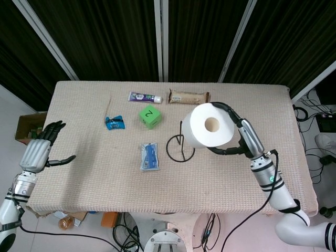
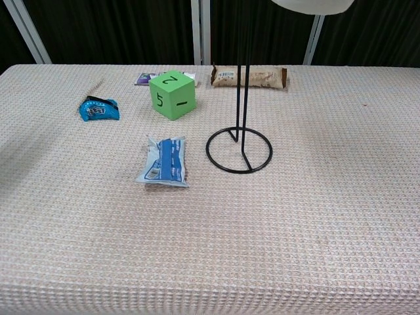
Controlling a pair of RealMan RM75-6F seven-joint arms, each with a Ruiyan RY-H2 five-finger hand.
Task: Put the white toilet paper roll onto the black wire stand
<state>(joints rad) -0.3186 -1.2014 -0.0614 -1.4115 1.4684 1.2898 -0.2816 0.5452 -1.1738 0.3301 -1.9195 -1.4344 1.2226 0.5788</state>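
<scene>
My right hand (image 1: pixel 235 135) grips the white toilet paper roll (image 1: pixel 211 126) and holds it high above the table, just right of the black wire stand (image 1: pixel 180 145). In the head view the roll covers the right part of the stand's ring. The chest view shows the stand's upright rods and round base (image 2: pixel 239 149), with only the roll's bottom edge (image 2: pixel 314 5) at the top of the frame. Fingers spread and holding nothing, my left hand (image 1: pixel 40 151) hovers off the table's left edge.
A green numbered cube (image 1: pixel 149 116), a blue-white packet (image 1: pixel 149 157), a small blue wrapper (image 1: pixel 114 123), a toothpaste tube (image 1: pixel 145 97) and a snack bar (image 1: pixel 189 97) lie left of and behind the stand.
</scene>
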